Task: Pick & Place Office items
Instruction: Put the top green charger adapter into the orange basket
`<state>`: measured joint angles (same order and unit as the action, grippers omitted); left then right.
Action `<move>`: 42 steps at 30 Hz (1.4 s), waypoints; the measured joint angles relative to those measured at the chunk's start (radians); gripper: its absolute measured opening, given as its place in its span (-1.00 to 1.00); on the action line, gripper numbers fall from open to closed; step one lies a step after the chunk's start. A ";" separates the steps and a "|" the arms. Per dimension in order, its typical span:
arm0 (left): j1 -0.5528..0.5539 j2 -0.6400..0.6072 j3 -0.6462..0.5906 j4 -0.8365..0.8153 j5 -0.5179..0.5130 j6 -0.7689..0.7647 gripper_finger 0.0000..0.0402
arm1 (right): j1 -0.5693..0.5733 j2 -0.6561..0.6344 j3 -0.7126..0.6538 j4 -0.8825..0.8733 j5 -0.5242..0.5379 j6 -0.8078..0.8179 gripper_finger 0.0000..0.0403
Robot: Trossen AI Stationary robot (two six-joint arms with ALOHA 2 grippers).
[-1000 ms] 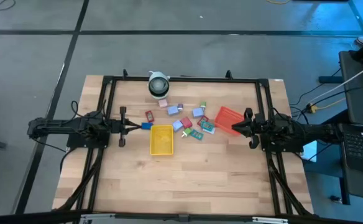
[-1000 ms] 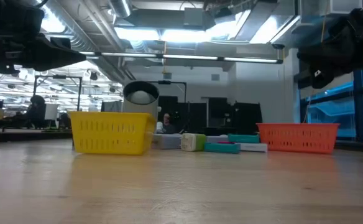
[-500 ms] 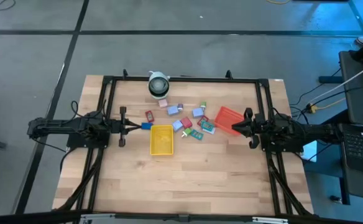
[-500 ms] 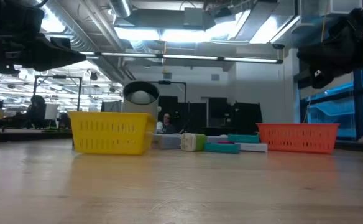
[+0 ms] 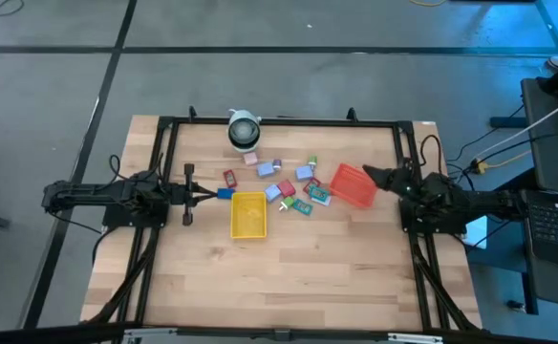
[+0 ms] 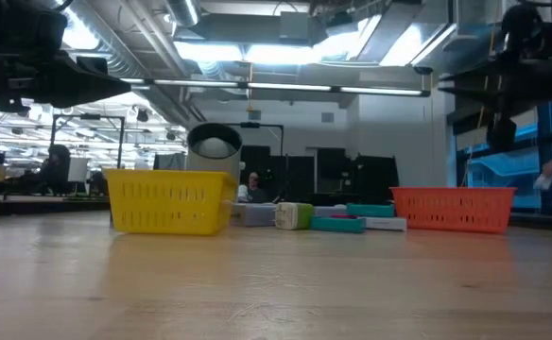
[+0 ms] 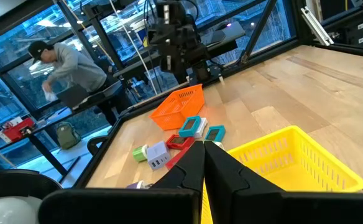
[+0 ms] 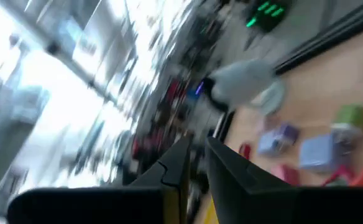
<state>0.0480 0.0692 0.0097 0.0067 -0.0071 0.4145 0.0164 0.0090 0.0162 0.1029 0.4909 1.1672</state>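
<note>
The office items (image 5: 284, 182) lie scattered on the wooden surface (image 5: 289, 277), in a loose band that runs from just beyond the yellow tray (image 5: 248, 214) across to the red-orange tray (image 5: 353, 184). That band's long axis runs from one arm to the other, so each arm faces one end of it.

The left gripper (image 5: 212, 194) has its jaws pressed together and empty. It sits just beside the yellow tray's far corner, well above a small blue block (image 5: 225, 193); I judge this arm the nearer to the items on that side, which lie straight ahead of its jaws. The right gripper (image 5: 368, 174), jaws slightly parted and holding nothing, hangs above the red-orange tray's outer edge, angled toward the far side of the surface. The teal and lavender packets lie past that tray from it, so it would have to reach over the tray.

A white round object (image 5: 244, 129) stands at the far edge, well beyond the yellow tray. Beyond the surface, the left wrist view shows a person (image 7: 69, 65) bent over a desk.
</note>
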 joint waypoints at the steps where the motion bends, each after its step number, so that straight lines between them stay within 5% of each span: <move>1: 0.000 0.000 0.000 0.000 0.000 0.000 -0.98 | 0.000 0.000 0.000 -0.012 0.030 0.048 -0.72; 11: 0.001 0.000 -0.001 0.016 -0.001 0.084 -0.98 | 0.031 0.023 0.000 -0.015 0.007 0.025 -0.72; 16: -0.008 0.001 -0.001 0.194 0.100 0.047 -0.98 | 0.055 0.034 0.000 0.093 0.149 0.005 -0.72; 19: -0.008 0.001 -0.001 0.425 0.096 -0.040 -0.98 | 0.067 0.067 0.000 0.265 0.205 -0.115 -0.72; 27: -0.150 0.001 0.002 1.238 0.500 -0.057 -0.98 | 0.103 0.273 0.027 0.798 0.047 -0.422 -0.72; 32: -0.297 0.000 0.003 1.420 0.615 -0.037 -0.98 | 0.113 0.460 0.178 0.832 0.042 -0.513 -0.72; 36: -0.398 0.000 0.022 1.306 0.354 -0.068 -0.98 | 0.113 0.616 0.343 0.830 -0.039 -0.580 -0.72; 42: -0.529 0.046 0.192 0.806 -0.496 -0.084 -0.98 | 0.110 0.763 0.626 0.790 -0.246 -0.696 -0.72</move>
<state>-0.4809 0.1150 0.2012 0.8125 -0.5032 0.3306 0.1265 0.7721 0.6421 0.8927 0.2452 0.4712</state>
